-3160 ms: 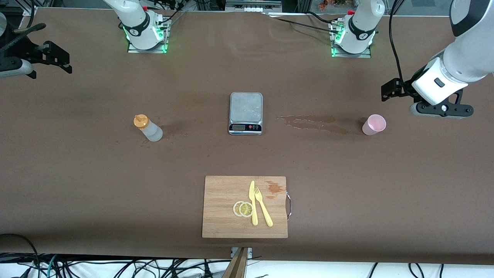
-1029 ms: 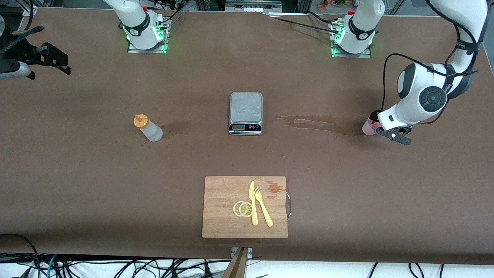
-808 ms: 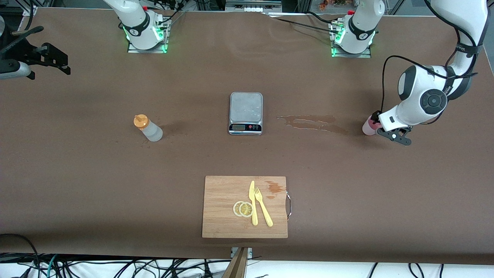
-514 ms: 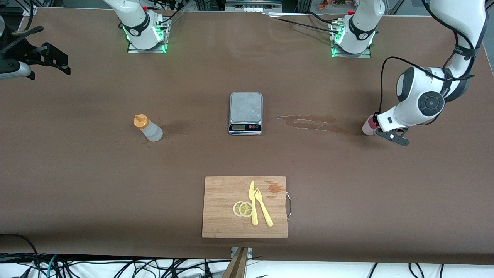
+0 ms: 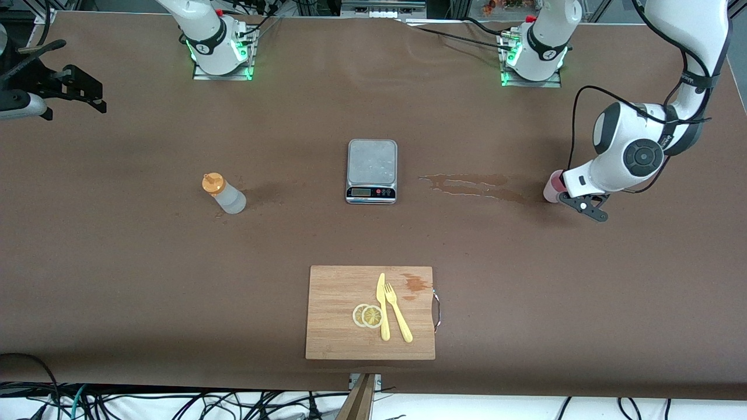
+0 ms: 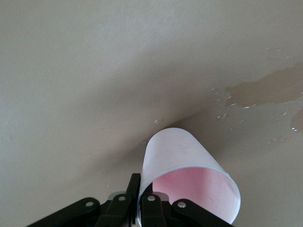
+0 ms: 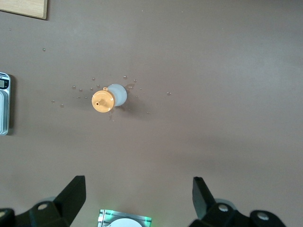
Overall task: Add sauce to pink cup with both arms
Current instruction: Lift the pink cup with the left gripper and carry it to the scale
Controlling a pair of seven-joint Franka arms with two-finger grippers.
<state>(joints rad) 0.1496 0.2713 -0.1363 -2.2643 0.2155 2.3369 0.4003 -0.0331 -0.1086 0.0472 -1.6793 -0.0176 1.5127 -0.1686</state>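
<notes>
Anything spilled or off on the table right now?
Yes. A brown wet streak lies on the table between the scale and the pink cup, and a smaller stain marks the cutting board. Droplets dot the table around the sauce bottle.

Pink cup (image 5: pixel 550 188) upright at the left arm's end — sauce bottle (image 5: pixel 224 194) upright, well apart.
</notes>
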